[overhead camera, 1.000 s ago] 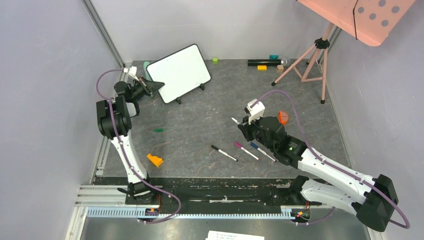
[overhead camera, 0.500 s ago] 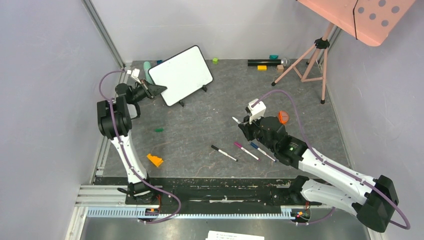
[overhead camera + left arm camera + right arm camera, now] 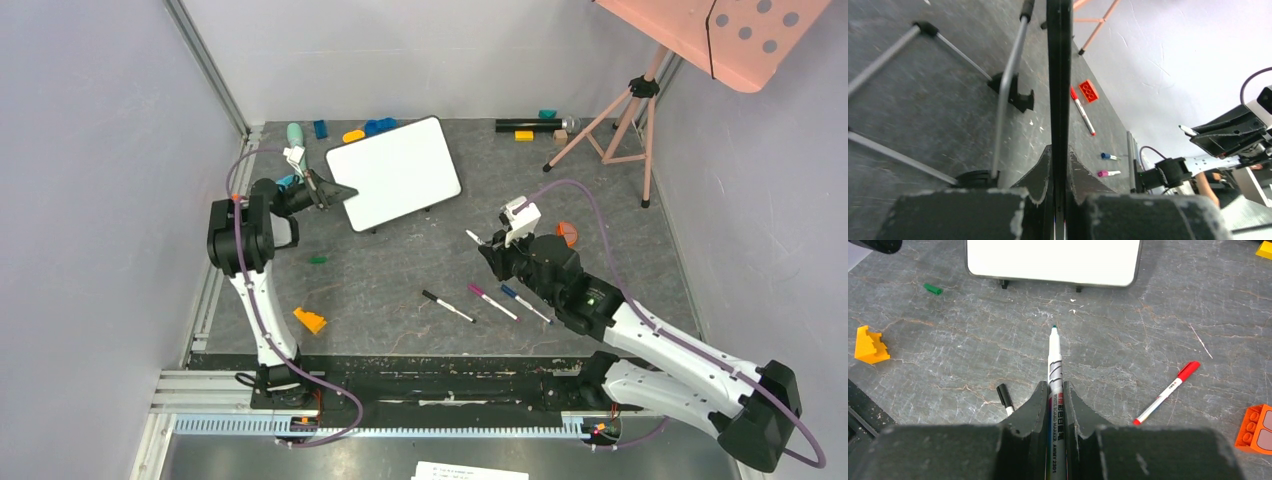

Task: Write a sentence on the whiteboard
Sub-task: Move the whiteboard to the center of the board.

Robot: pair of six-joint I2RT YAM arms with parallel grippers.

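Top external view gives me the whiteboard (image 3: 398,172) at the back of the table (image 3: 400,265), left of centre, its white face turned up toward the camera. My left gripper (image 3: 335,192) sits at the middle of its left edge; from the left wrist I see the jaws pinching the black frame edge-on. My right gripper (image 3: 487,240) is clamped on a marker (image 3: 1054,360), its green tip bared and aimed at the whiteboard, near it but apart. Three pens (image 3: 493,302) lie just beside that arm.

— How many pens do you count?
— Five: black-capped marker (image 3: 445,306), pink marker (image 3: 493,301), blue marker (image 3: 525,303), red marker (image 3: 1165,392), and the green-tipped marker (image 3: 1054,365) I carry.
— Anything else?
— One whiteboard (image 3: 395,172). One tripod (image 3: 625,115), at two o'clock.
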